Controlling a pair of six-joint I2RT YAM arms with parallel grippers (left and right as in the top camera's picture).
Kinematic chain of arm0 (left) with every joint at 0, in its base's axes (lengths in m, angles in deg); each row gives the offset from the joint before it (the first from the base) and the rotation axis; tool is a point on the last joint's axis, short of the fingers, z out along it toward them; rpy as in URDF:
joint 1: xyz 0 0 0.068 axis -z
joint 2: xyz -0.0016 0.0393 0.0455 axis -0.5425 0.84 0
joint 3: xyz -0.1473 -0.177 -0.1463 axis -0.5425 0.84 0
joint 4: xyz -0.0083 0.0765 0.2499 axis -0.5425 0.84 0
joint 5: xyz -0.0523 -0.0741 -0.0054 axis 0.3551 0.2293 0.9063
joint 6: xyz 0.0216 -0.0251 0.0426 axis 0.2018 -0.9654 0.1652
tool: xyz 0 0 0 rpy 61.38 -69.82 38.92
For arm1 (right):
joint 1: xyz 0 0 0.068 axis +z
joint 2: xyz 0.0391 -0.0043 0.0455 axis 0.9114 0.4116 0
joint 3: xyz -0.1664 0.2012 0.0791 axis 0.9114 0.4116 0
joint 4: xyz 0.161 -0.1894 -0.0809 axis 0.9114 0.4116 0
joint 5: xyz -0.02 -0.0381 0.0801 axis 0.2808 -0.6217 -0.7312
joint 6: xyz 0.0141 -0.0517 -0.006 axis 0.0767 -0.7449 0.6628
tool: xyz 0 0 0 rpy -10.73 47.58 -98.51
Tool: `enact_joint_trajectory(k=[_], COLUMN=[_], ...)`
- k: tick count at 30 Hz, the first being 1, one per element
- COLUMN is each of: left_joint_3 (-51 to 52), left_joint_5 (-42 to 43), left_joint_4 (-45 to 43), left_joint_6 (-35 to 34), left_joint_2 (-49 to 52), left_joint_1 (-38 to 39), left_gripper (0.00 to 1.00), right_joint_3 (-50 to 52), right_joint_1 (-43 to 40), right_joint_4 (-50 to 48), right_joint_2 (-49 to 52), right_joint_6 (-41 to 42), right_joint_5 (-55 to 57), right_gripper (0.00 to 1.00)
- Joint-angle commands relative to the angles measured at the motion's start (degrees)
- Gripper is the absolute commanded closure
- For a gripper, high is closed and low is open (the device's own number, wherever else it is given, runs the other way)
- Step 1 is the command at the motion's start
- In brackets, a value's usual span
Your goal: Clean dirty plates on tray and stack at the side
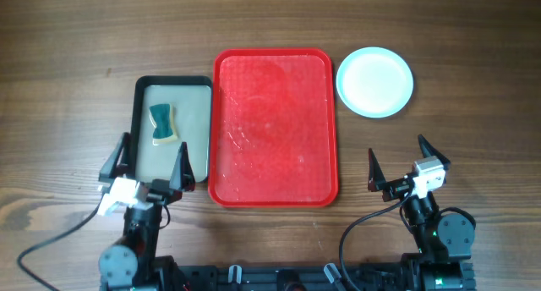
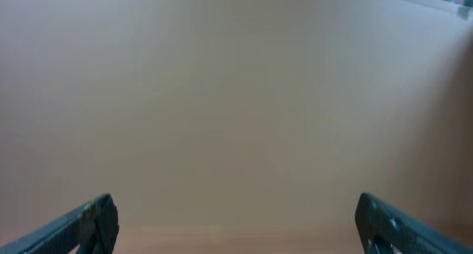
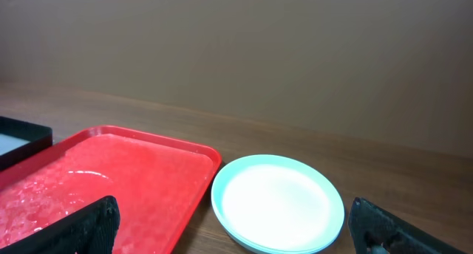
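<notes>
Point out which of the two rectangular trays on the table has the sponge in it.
The smaller black-rimmed basin, left of the red tray: the teal sponge lies in it. The larger red tray has no sponge.

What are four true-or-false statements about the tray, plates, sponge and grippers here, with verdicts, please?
1. The red tray has no plates on it. True.
2. The plates sit left of the tray. False: they sit on the table to its right, by the far corner.
3. The sponge lies in the black-rimmed basin. True.
4. The right gripper holds a plate. False: it is open and empty, nearer the robot than the plates.
</notes>
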Motion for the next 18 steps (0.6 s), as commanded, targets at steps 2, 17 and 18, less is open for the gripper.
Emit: enact_joint_trajectory(k=[2, 17, 18], left_joint_3=[0.4, 0.4, 0.4], left_joint_5=[0.6, -2.4, -2.4], left_joint_4=[16.5, 25.9, 25.9], left_joint_6=[-0.7, -0.5, -0.5], left_joint_2=[-0.5, -0.5, -0.5], left_joint_1=[1.4, 1.9, 1.9], left_gripper=[0.00, 0.00, 0.00], right_joint_3=[0.1, 0.1, 0.1], right_joint_1=[-0.2, -0.2, -0.2], right_joint_4=[-0.2, -0.2, -0.2], right_joint_2=[-0.3, -0.3, -0.3], right_joint_6=[0.6, 0.7, 0.7], right_joint_5=[0.1, 0.1, 0.1], right_gripper=[0.00, 0.00, 0.00])
